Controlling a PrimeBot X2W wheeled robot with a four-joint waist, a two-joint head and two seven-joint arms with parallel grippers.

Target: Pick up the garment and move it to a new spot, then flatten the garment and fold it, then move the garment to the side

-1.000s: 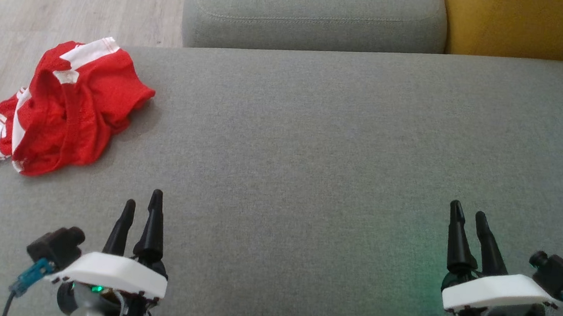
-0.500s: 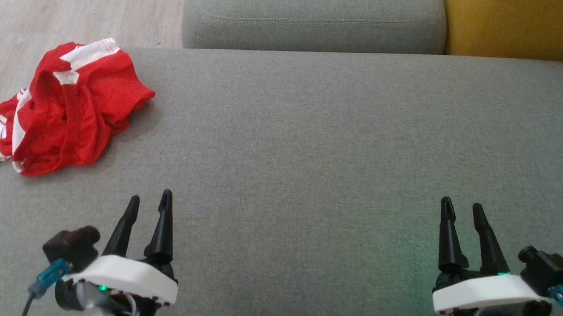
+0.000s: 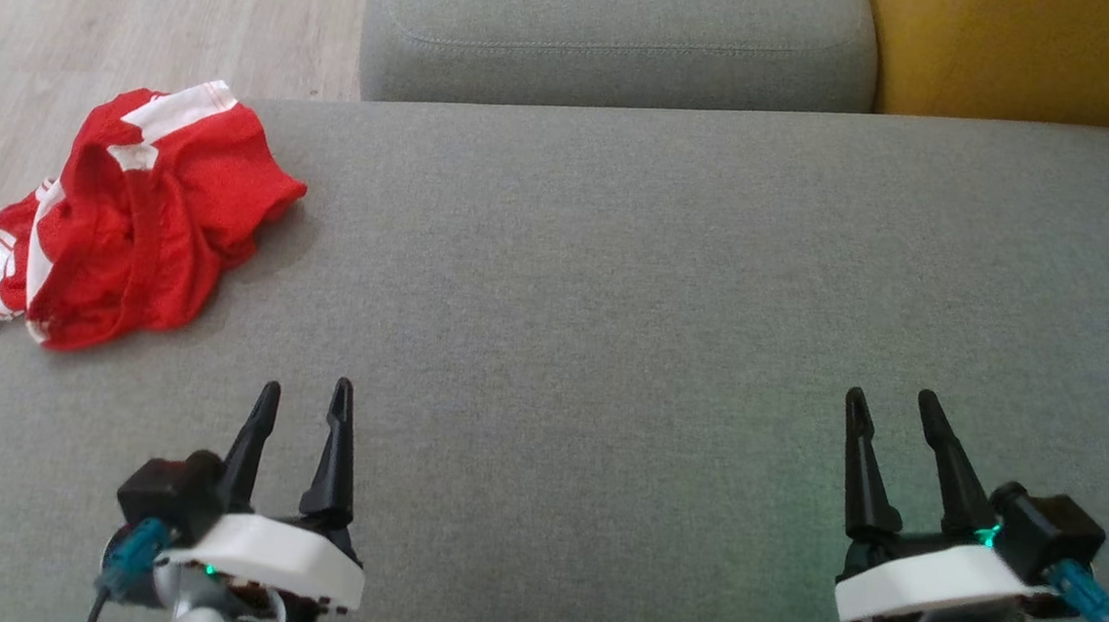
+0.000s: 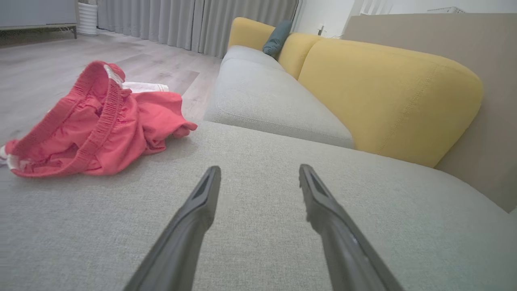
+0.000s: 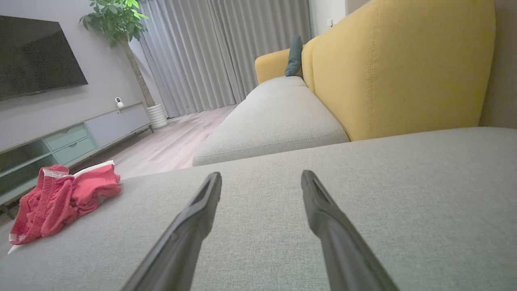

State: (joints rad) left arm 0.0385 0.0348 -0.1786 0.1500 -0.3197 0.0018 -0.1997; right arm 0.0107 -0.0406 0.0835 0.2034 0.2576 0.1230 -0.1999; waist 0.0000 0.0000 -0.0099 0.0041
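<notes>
Red shorts (image 3: pixel 136 223), with white trim and a ribbed elastic waistband, lie crumpled in a heap ahead of the left claw (image 3: pixel 306 387) and off to its left. They are well apart from it and much farther from the right claw (image 3: pixel 891 396). The heap sits at the corner of the grey sofa seat (image 3: pixel 615 286), and a white-edged part hangs over the edge toward the wooden floor (image 3: pixel 97 16). Both claws hover low over bare cushion, fingers spread apart and holding nothing. By the look of it, none of the task is done. The shorts have not been picked up, so the carry to a new spot, the flattening, the fold and the final move aside are all left. The left claw, being nearer, seems the likelier one to reach first. Beyond both claws lie a second grey cushion (image 3: pixel 623 33) and a yellow backrest (image 3: pixel 1031 52). No brand, label or writing can be read on the shorts or on anything around them.
</notes>
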